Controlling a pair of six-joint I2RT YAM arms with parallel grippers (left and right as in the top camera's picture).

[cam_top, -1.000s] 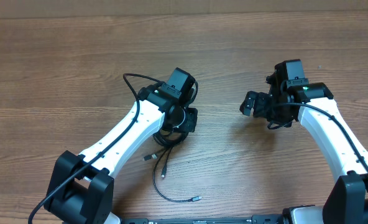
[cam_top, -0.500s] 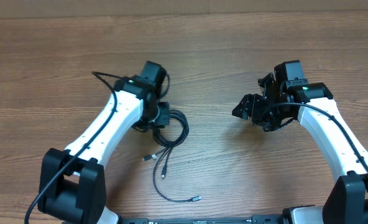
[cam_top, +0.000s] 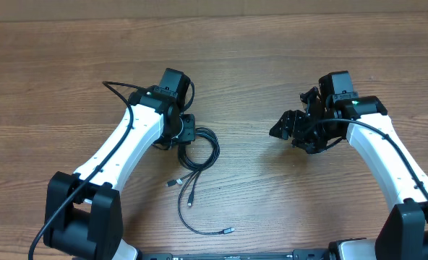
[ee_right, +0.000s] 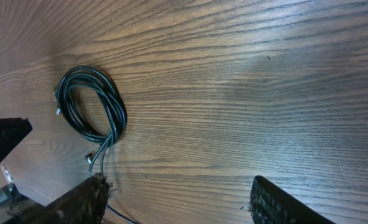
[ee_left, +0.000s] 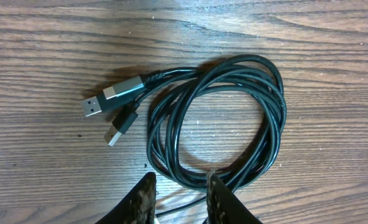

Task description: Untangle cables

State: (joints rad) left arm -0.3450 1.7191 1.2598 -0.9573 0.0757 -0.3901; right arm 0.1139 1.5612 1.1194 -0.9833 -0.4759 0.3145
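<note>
The coiled cables (cam_top: 203, 152) lie left of the table's (cam_top: 69, 65) middle, ends trailing toward the near edge, with our left tool (cam_top: 187, 135) parted at the coil's rim and our right tool (cam_top: 283, 126) spread empty, well apart.

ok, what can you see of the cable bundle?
The cable bundle is thin black cord wound in several loose loops, lying flat on the wood table. Two USB plugs stick out side by side: a grey plug and a smaller black plug. Overhead, a loose strand trails toward the robot's base. The left gripper sits open at the coil's edge; contact unclear.
</note>
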